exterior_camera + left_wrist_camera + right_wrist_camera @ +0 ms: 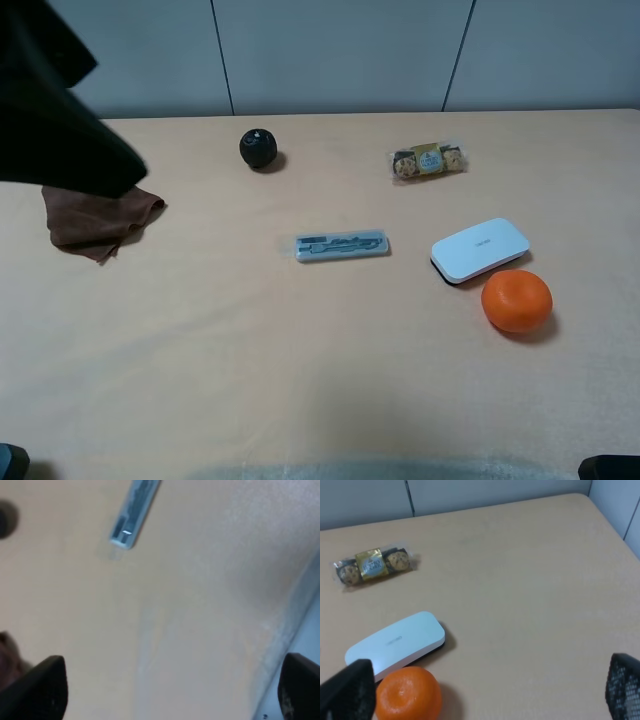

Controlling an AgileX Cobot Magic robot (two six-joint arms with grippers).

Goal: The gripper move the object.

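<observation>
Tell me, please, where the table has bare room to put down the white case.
Bare room: the wide front strip of the beige table, below the translucent grey-blue pen case. Crowded: the right side, where the flat white glossy case sits close beside the round orange.

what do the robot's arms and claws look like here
A bulky black arm fills the overhead view's upper left corner. Each wrist view shows two black claw fingers: smooth matte on the left claw, with a finely dotted texture on the right claw. No cables or markings show.
</observation>
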